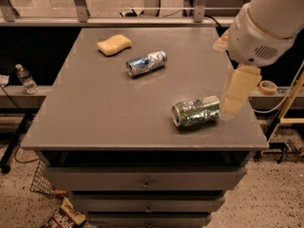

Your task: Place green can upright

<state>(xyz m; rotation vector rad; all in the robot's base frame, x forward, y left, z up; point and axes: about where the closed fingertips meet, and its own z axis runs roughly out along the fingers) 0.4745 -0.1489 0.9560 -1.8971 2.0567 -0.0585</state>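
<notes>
On table (95, 103), one green can (195, 111), gripper (230, 106) beside

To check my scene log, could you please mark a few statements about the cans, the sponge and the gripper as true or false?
1. The green can lies on its side on the table. True.
2. The gripper hangs over the sponge. False: it is at the table's right side, close beside the green can.
3. The blue can stands upright. False: it lies on its side.
4. The sponge sits nearer the table's far edge than both cans. True.
</notes>
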